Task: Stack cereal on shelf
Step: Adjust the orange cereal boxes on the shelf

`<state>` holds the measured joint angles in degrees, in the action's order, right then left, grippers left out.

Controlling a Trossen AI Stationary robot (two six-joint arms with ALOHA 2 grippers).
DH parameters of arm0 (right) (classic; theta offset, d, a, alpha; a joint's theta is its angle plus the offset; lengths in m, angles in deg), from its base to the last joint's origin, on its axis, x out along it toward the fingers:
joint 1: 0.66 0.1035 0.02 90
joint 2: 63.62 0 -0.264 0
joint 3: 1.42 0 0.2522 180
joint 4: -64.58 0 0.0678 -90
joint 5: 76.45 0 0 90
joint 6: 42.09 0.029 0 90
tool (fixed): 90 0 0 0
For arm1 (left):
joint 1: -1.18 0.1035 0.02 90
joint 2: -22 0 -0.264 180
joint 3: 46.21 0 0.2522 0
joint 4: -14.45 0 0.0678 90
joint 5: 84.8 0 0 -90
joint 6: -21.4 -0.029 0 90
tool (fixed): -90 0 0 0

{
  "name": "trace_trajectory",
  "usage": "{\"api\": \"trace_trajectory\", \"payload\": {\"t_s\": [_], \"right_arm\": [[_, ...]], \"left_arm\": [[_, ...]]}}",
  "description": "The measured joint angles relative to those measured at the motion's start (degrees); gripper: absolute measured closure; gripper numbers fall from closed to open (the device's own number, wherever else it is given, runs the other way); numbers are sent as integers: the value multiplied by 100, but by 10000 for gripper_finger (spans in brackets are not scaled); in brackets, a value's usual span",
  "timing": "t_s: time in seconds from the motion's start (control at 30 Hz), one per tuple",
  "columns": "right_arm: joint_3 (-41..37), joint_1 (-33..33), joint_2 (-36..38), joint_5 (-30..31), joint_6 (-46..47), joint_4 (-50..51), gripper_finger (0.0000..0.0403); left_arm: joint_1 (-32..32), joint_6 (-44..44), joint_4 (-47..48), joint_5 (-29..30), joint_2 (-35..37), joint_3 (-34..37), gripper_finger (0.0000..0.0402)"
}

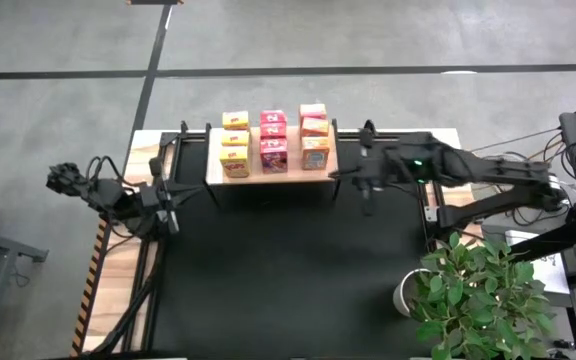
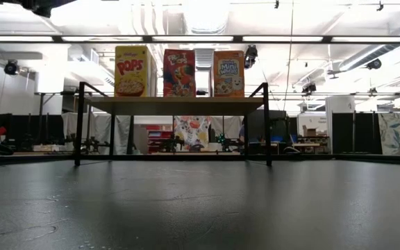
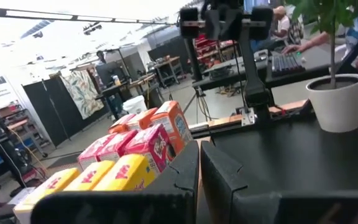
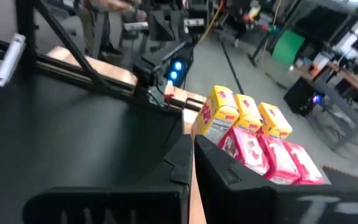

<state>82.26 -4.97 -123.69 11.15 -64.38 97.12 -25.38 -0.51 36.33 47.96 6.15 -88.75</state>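
A potted plant [image 1: 483,295] stands at the black mat's [image 1: 288,280] corner on my right. My left gripper [image 1: 171,222] and right gripper [image 1: 365,185] flank the shelf [image 1: 215,160], fingers pressed together, holding nothing. All nine cereal boxes [image 1: 273,140] sit atop it in three rows.
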Motion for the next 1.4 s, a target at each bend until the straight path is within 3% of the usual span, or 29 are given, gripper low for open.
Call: {"api": "trace_trajectory", "payload": {"t_s": [0.43, 0.83, 1.1, 1.27, 1.4], "right_arm": [[-2839, 185, 2580, -17, 428, -1650, 394], [-4367, 183, 3986, -16, 512, -2350, 394], [-4845, 183, 4797, 14, 670, -2379, 394], [-4885, 181, 5025, 963, 1066, -2430, 394], [-4817, 181, 4640, 1546, 1239, -2368, 394]], "left_arm": [[0, 511, -126, -2, 899, 634, 402], [2, 642, -320, 0, 1423, 1015, 402], [4, 762, -363, 4, 1590, 1063, 402], [4, 754, -512, 7, 1581, 1063, 402], [4, 724, -690, 17, 1531, 1061, 402]]}}
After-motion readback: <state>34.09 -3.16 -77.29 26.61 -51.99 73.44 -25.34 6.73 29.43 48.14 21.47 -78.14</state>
